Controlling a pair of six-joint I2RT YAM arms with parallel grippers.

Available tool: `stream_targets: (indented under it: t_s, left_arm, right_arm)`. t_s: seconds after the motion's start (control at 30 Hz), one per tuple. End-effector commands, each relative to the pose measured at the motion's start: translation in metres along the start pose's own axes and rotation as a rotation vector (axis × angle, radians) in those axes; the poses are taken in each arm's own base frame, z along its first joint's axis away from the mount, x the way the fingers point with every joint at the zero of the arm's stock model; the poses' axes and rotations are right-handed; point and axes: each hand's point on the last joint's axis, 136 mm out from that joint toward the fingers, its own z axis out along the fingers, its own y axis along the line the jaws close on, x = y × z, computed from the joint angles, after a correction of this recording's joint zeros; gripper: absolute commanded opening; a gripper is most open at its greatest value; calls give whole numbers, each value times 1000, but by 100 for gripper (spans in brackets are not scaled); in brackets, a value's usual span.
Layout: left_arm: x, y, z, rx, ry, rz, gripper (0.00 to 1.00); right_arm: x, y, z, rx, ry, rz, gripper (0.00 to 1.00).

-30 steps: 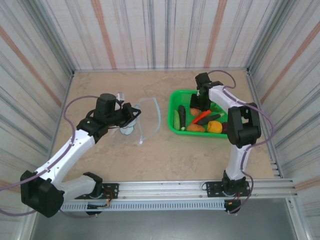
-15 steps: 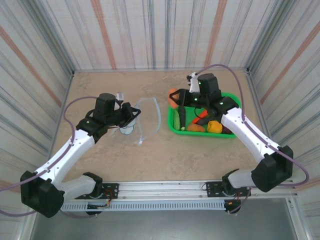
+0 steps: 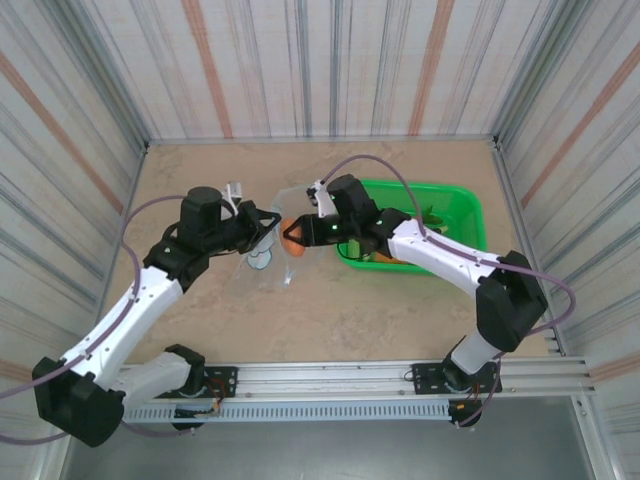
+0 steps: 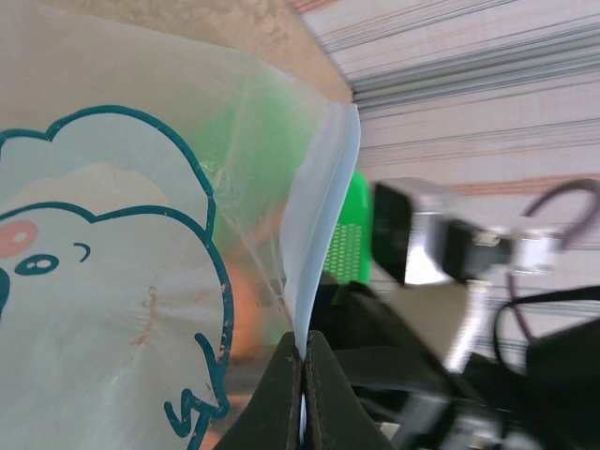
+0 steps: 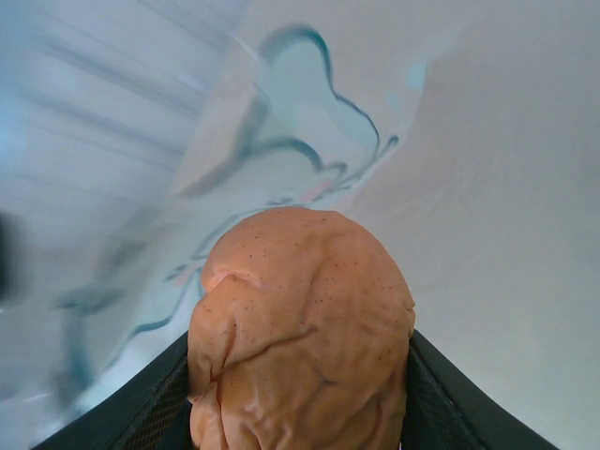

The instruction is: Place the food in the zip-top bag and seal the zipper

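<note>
– Where is the potato [image 5: 300, 319]?
– The right claw [image 3: 298, 234] squeezes it from both sides. It hangs at the open mouth of the bag [image 4: 103, 234], left of the basket [image 3: 462, 200].
– And the left claw [image 4: 303, 354]?
– Its tips pinch the zipper [image 4: 323, 197].
– How many things?
– One bag, one green basket, one potato held. More food [image 3: 352, 248] lies in the basket, but the right arm [image 3: 440, 258] hides some, so I cannot count it.

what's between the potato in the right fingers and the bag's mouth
nothing visible: the potato in the right fingers sits right at the bag mouth, and the left fingers pinch the zipper edge, holding it open
</note>
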Motion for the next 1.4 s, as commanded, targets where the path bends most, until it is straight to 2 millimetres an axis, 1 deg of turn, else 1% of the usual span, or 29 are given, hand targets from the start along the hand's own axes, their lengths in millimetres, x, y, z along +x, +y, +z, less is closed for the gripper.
stream_targets:
  t_s: [0.0, 0.03, 0.1, 0.13, 0.23, 0.3, 0.4, 0.57, 0.73, 0.83, 0.93, 0.97, 1.03, 1.1, 1.13, 1.2, 1.27, 1.37]
  left_arm:
    - [-7, -11, -9, 40, -40, 9, 0]
    - [-6, -13, -10, 46, -41, 12, 0]
    - [-7, -14, -12, 51, -53, 15, 0]
    - [-8, -14, -13, 52, -62, 16, 0]
    - [-11, -11, -16, 47, -86, 26, 0]
    - [-11, -8, -18, 37, -99, 28, 0]
    - [-12, -4, -19, 29, -108, 29, 0]
    - [-12, 9, -20, -45, -112, 62, 0]
    - [-7, 21, -13, -87, -75, 64, 0]
    - [-6, 31, -13, -149, -61, 89, 0]
    - [-6, 38, -12, -200, -45, 106, 0]
    - [-6, 39, -13, -207, -46, 105, 0]
    - [-8, 40, -13, -211, -60, 100, 0]
    - [-9, 39, -14, -202, -74, 96, 0]
    - [-10, 38, -14, -201, -77, 96, 0]
    - [-10, 37, -14, -200, -75, 98, 0]
    - [-10, 36, -13, -199, -68, 100, 0]
    - [-10, 33, -14, -192, -65, 110, 0]
  right_arm:
    - [-9, -2, 9, 42, -23, 15, 49]
    - [-7, -4, 13, 45, -14, 19, 53]
    - [-6, -7, 16, 51, -4, 28, 68]
    - [-5, -8, 17, 55, -2, 30, 73]
    - [-6, -8, 15, 58, -8, 23, 80]
    - [-8, -7, 13, 64, -10, 15, 83]
    - [-9, -4, 10, 67, -10, -1, 83]
    - [-15, 5, 2, 48, -27, -11, 81]
    - [-20, 12, -4, 47, -32, -8, 81]
    - [-24, 17, -9, 46, -12, 15, 80]
    - [-28, 25, -16, 33, -1, 17, 74]
    - [-28, 29, -19, 23, 2, 11, 69]
    - [-28, 32, -25, 24, -2, 7, 57]
    - [-27, 29, -30, 43, 2, 11, 40]
    - [-26, 26, -32, 57, 3, 10, 32]
    - [-27, 19, -41, 97, -8, 1, 22]
    - [-32, 4, -58, 155, -49, 13, 9]
    - [-43, -22, -86, 194, -108, 56, 1]
